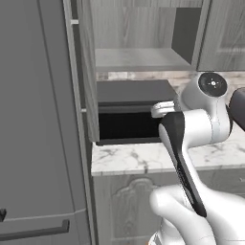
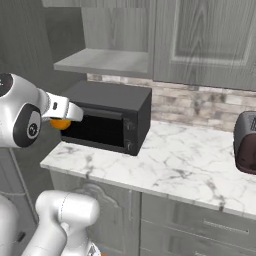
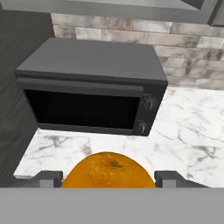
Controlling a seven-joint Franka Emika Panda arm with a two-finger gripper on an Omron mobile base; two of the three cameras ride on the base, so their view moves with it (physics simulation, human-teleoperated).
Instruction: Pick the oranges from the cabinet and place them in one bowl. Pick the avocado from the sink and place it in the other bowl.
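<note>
One of the oranges (image 3: 108,172) sits between my gripper's (image 3: 108,180) two dark finger tips (image 3: 49,178), which are shut on it. From the right base view the same orange (image 2: 60,123) hangs under my hand, in front of the black microwave's left end and above the counter. The cabinet (image 1: 139,60) above stands open, its door (image 1: 88,72) swung toward me and its bare shelf (image 2: 105,61) showing. In the left base view my hand (image 1: 162,109) is in front of the microwave, with the fingers hidden behind the arm.
A black microwave (image 3: 94,87) stands on the white marble counter (image 2: 170,160) against a brick backsplash. A dark toaster (image 2: 246,142) sits at the far right. A tall grey fridge (image 1: 38,119) fills the left. Carved base cabinets (image 2: 185,220) run below the counter.
</note>
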